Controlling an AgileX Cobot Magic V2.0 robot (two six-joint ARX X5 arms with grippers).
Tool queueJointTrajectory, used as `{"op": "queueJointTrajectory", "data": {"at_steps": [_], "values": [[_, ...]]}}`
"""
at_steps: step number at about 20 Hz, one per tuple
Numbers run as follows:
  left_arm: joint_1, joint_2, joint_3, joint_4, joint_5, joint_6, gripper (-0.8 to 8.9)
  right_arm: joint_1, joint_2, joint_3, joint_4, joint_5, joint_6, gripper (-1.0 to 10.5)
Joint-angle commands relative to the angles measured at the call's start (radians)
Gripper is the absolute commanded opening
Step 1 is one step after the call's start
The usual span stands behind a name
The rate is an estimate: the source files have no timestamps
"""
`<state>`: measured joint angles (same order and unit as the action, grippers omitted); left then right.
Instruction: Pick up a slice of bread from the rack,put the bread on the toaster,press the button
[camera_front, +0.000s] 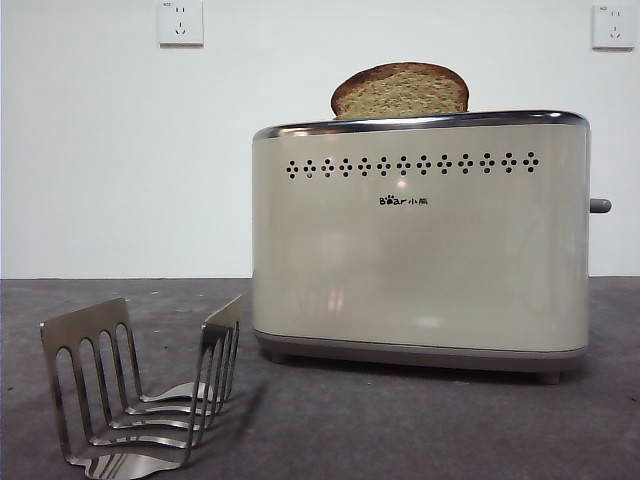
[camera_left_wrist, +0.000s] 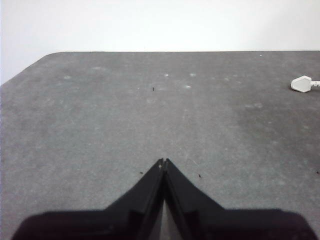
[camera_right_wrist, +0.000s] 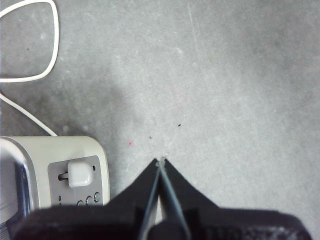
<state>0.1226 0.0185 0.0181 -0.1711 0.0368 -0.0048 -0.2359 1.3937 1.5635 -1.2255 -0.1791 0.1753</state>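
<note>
The slice of bread (camera_front: 400, 91) stands upright in the top of the cream toaster (camera_front: 420, 250), its rounded brown crust showing above the chrome rim. The steel rack (camera_front: 140, 395) sits empty at the front left of the table. The button (camera_front: 599, 206) sticks out of the toaster's right end; in the right wrist view it is a pale lever (camera_right_wrist: 80, 174) on the toaster's end panel (camera_right_wrist: 75, 182). My right gripper (camera_right_wrist: 160, 161) is shut above the table beside that end. My left gripper (camera_left_wrist: 163, 161) is shut over bare table. Neither gripper appears in the front view.
A white power cord (camera_right_wrist: 30, 50) loops on the table behind the toaster. A white plug (camera_left_wrist: 302, 84) lies at the table's far side in the left wrist view. Two wall sockets (camera_front: 180, 22) are on the white wall.
</note>
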Motion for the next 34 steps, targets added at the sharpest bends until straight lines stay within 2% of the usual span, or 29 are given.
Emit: {"op": "queueJointTrajectory", "data": {"at_steps": [1, 7, 9, 11, 12, 15, 18, 20, 24, 29, 34], "values": [[0.003, 0.008, -0.010, 0.006, -0.003, -0.001, -0.04, 0.000, 0.004, 0.003, 0.010, 0.005, -0.004, 0.0], [0.003, 0.039, -0.010, 0.006, -0.003, -0.001, -0.04, 0.000, 0.004, 0.003, 0.039, 0.012, -0.004, 0.0], [0.003, 0.050, -0.010, 0.006, -0.003, -0.001, -0.04, 0.000, -0.025, -0.010, 0.095, 0.072, -0.004, 0.0], [0.003, 0.053, -0.010, 0.006, -0.003, -0.001, -0.04, 0.029, -0.131, -0.107, 0.230, 0.149, -0.037, 0.0], [0.003, 0.054, -0.010, 0.006, -0.003, -0.001, -0.04, 0.044, -0.211, -0.200, 0.343, 0.179, -0.047, 0.0], [0.003, 0.054, -0.010, 0.006, -0.003, -0.001, -0.04, 0.087, -0.497, -0.613, 0.824, 0.280, -0.125, 0.0], [0.003, 0.054, -0.010, 0.006, -0.003, -0.001, -0.04, 0.145, -0.784, -1.036, 1.217, 0.291, -0.174, 0.0], [0.003, 0.054, -0.010, 0.006, -0.003, -0.001, -0.04, 0.175, -0.964, -1.255, 1.347, 0.274, -0.189, 0.0], [0.003, 0.054, -0.010, 0.006, -0.003, -0.001, -0.04, 0.200, -1.151, -1.451, 1.366, 0.219, -0.188, 0.0], [0.003, 0.054, -0.010, 0.006, -0.003, -0.002, -0.04, 0.220, -1.241, -1.550, 1.347, 0.194, -0.189, 0.0], [0.003, 0.054, -0.010, 0.006, -0.003, -0.001, -0.04, 0.225, -1.307, -1.549, 1.184, 0.196, -0.281, 0.0]]}}
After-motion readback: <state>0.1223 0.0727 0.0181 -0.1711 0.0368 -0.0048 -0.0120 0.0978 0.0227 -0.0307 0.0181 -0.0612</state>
